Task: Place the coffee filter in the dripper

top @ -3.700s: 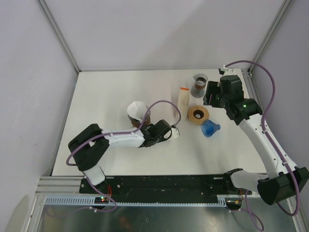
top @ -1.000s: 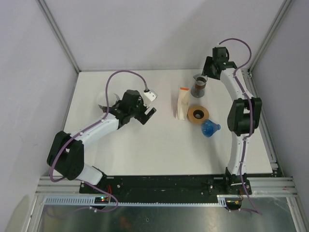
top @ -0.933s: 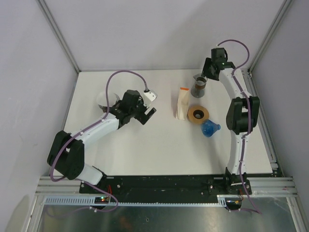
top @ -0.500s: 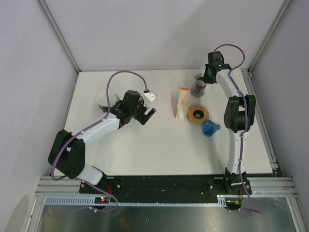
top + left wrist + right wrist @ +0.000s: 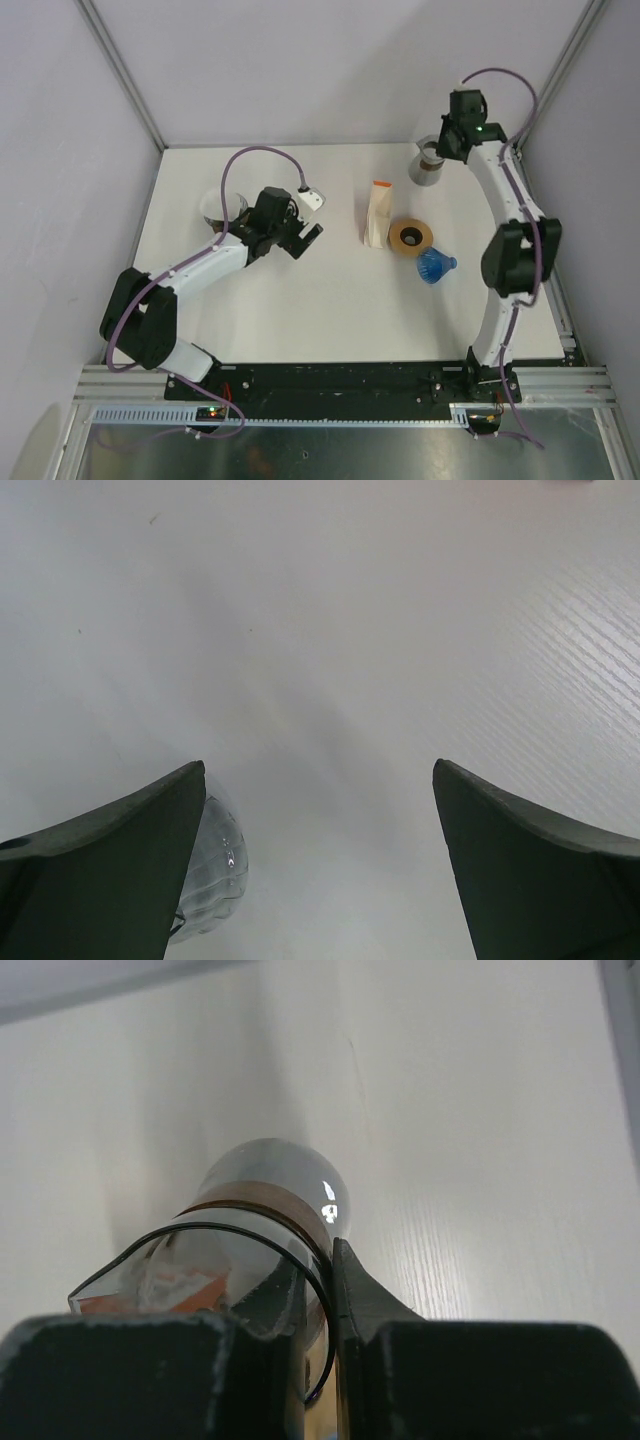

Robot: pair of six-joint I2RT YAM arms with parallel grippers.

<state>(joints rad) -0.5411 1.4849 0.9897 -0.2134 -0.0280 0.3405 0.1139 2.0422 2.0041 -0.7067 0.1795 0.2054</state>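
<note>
Left gripper [image 5: 306, 236] spread wide, nothing in it, forearm low over the table. Glass dripper [image 5: 220, 206] stands just left of it, at the wrist's back, so the left arm is nearer. Cannot tell if the filter is inside; no loose one shows. Right gripper [image 5: 318, 1265] is clenched on the rim of the glass jug [image 5: 430, 166] at the far right corner, arm stretched out.

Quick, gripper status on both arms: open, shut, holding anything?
Left gripper: open, holding nothing.
Right gripper: closed on the rim of the glass carafe.
</note>
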